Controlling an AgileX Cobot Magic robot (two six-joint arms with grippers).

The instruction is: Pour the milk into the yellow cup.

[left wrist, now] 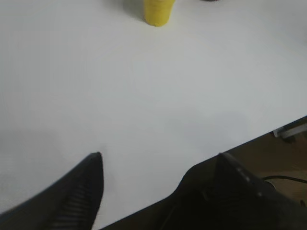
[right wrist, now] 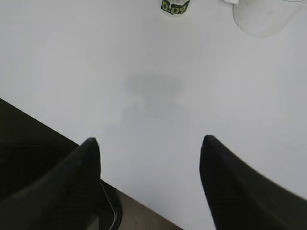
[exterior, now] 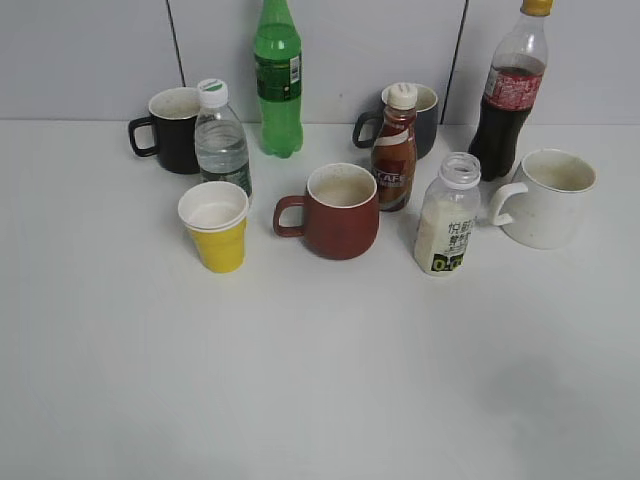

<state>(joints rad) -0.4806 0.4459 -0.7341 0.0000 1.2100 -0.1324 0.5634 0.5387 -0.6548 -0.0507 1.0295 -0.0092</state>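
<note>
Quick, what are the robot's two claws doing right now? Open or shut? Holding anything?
Left gripper: open, holding nothing.
Right gripper: open, holding nothing.

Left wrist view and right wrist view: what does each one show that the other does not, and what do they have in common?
Only the left wrist view shows the yellow cup, cut off at the top edge, and the left claw, open and empty.

Only the right wrist view shows the bottom of the milk bottle, part of the white mug beside it, and the right claw, also open and empty.

Both show the bare white table and its near edge.
</note>
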